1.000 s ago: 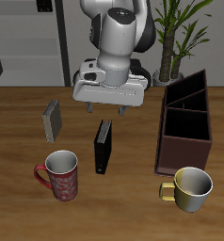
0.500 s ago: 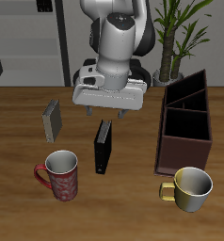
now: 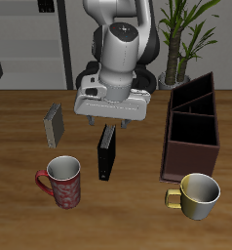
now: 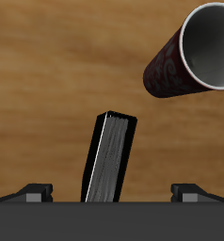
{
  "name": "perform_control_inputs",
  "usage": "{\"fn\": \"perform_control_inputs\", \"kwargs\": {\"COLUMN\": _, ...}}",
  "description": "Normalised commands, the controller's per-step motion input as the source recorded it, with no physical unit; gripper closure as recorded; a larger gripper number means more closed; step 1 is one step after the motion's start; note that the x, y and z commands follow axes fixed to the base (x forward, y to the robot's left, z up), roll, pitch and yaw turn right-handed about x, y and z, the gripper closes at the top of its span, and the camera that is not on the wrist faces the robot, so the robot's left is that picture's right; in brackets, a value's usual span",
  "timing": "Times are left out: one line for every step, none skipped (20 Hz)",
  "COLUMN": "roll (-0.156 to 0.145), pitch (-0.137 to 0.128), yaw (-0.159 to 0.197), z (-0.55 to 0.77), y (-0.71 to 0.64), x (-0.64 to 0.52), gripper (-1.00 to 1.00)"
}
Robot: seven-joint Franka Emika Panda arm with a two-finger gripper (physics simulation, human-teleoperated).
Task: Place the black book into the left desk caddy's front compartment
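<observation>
Ext front-high, wrist close, downward – share black book

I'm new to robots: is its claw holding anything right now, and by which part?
Nothing is held. The gripper hangs open above the black book, whose top edge sits between the spread fingers untouched.

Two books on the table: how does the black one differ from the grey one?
The black book is taller and darker than the grey book. The black book stands right under the gripper, between its open jaws in the wrist view; the grey book stands off to one side, clear of the arm. The black book is nearer the red mug. Both are thin and stand upright on the table.
</observation>
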Motion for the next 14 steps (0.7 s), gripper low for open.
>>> {"fn": "perform_control_inputs", "kwargs": {"roll": 0.002, "pitch": 0.027, "yaw": -0.051, "z": -0.17, "y": -0.12, "x": 0.0, "gripper": -1.0}}
{"fn": "perform_control_inputs", "kwargs": {"roll": 0.0, "pitch": 0.0, "yaw": 0.0, "z": 0.01, "y": 0.15, "x": -0.08, "gripper": -1.0}}
{"fn": "perform_control_inputs", "kwargs": {"roll": -0.022, "pitch": 0.01, "yaw": -0.018, "z": -0.14, "y": -0.14, "x": 0.05, "gripper": -1.0}}
{"fn": "perform_control_inputs", "kwargs": {"roll": 0.007, "pitch": 0.038, "yaw": -0.02, "z": -0.24, "y": -0.12, "x": 0.06, "gripper": -1.0}}
{"fn": "perform_control_inputs", "kwargs": {"roll": -0.026, "pitch": 0.024, "yaw": -0.02, "z": -0.17, "y": -0.08, "x": 0.04, "gripper": -1.0}}
{"fn": "perform_control_inputs", "kwargs": {"roll": 0.011, "pitch": 0.013, "yaw": 0.0, "z": -0.14, "y": 0.01, "x": 0.0, "gripper": -1.0}}
{"fn": "perform_control_inputs", "kwargs": {"roll": 0.0, "pitch": 0.0, "yaw": 0.0, "z": 0.01, "y": 0.15, "x": -0.07, "gripper": -1.0}}
{"fn": "perform_control_inputs", "kwargs": {"roll": -0.002, "pitch": 0.044, "yaw": -0.029, "z": -0.27, "y": -0.04, "x": 0.09, "gripper": -1.0}}
{"fn": "perform_control_inputs", "kwargs": {"roll": 0.005, "pitch": 0.01, "yaw": 0.005, "z": -0.1, "y": 0.1, "x": -0.02, "gripper": -1.0}}
{"fn": "perform_control_inputs", "kwargs": {"roll": 0.005, "pitch": 0.045, "yaw": -0.012, "z": -0.32, "y": -0.06, "x": 0.1, "gripper": -1.0}}
{"fn": "perform_control_inputs", "kwargs": {"roll": -0.007, "pitch": 0.042, "yaw": -0.042, "z": -0.22, "y": -0.08, "x": 0.08, "gripper": -1.0}}
{"fn": "perform_control_inputs", "kwargs": {"roll": 0.007, "pitch": 0.002, "yaw": 0.008, "z": -0.08, "y": 0.1, "x": -0.03, "gripper": -1.0}}
{"fn": "perform_control_inputs", "kwargs": {"roll": 0.015, "pitch": 0.03, "yaw": -0.005, "z": -0.24, "y": 0.01, "x": 0.03, "gripper": -1.0}}
{"fn": "perform_control_inputs", "kwargs": {"roll": -0.023, "pitch": 0.04, "yaw": -0.035, "z": -0.29, "y": -0.06, "x": 0.09, "gripper": -1.0}}
